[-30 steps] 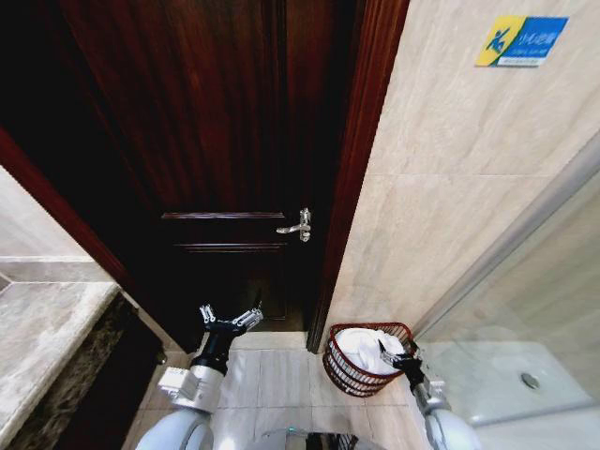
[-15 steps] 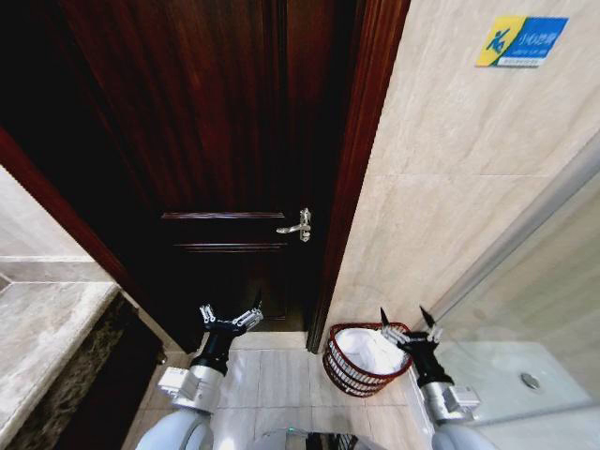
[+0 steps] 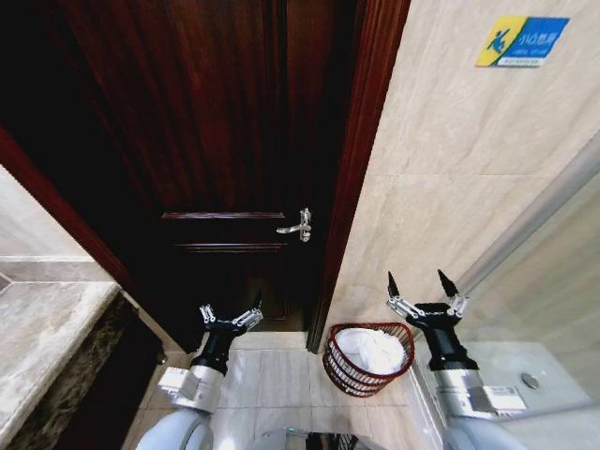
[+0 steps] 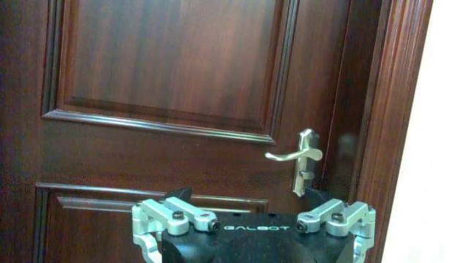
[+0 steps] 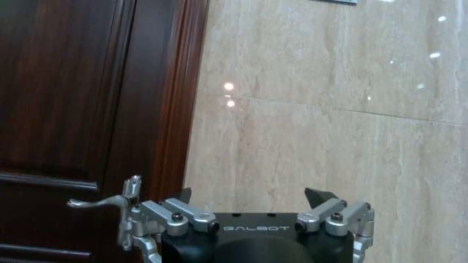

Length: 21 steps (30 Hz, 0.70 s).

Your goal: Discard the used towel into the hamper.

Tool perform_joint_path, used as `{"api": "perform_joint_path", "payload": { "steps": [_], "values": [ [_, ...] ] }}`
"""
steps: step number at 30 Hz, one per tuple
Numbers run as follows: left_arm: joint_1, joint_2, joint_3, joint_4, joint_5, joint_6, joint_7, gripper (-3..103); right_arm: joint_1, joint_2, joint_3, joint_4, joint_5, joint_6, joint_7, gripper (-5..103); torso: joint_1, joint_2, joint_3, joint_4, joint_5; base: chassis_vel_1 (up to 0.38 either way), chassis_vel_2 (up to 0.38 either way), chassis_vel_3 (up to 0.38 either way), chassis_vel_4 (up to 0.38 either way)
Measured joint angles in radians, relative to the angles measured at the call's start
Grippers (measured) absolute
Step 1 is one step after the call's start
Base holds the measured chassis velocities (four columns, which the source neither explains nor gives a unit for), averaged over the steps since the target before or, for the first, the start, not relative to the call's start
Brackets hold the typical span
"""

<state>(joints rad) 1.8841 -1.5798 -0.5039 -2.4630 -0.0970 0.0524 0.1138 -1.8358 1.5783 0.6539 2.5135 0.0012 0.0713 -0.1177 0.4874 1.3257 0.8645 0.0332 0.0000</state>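
Dark red-brown wood fills the upper part of the head view: a panelled door [image 3: 225,141] with a silver lever handle [image 3: 297,226] near its right edge, set in a frame of the same wood. To the right of the frame stands a beige marble wall [image 3: 459,169], which carries a small blue and yellow sign [image 3: 520,40] high up. A grey stone counter [image 3: 42,337] juts in at the lower left, and pale floor tiles [image 3: 272,375] run below the door.

On those tiles, just beside the foot of the door frame and close to the wall, sits the hamper [image 3: 367,359], a round dark red wire-mesh basket narrowing toward its base. A white towel [image 3: 373,348] lies bunched inside it, below the rim.

The right gripper [image 3: 423,281] is raised above and slightly to the right of the hamper, apart from it, its two dark-tipped fingers spread wide and holding nothing; its wrist camera faces the wall and the door's edge. The left gripper [image 3: 230,316] hangs low in front of the door, well left of the hamper, fingers also parted and empty.
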Motion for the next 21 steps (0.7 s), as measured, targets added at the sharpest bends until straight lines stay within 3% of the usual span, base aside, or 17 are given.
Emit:
{"api": "perform_joint_path", "payload": {
  "steps": [7,21],
  "values": [
    [0.000,0.000,0.000,0.000,0.000,0.000,0.000,100,-0.002,0.010,-0.055,-0.005,-0.057,0.021,0.014,100,0.000,0.000,0.000,0.0000,-0.0001,0.000,0.000,0.000,0.000],
    [0.000,0.000,0.000,0.000,0.000,0.000,0.000,100,0.008,-0.033,-0.026,-0.012,-0.044,0.040,-0.009,100,0.000,0.000,0.000,0.0000,0.0000,0.000,0.000,0.000,0.000]
  ]
}}
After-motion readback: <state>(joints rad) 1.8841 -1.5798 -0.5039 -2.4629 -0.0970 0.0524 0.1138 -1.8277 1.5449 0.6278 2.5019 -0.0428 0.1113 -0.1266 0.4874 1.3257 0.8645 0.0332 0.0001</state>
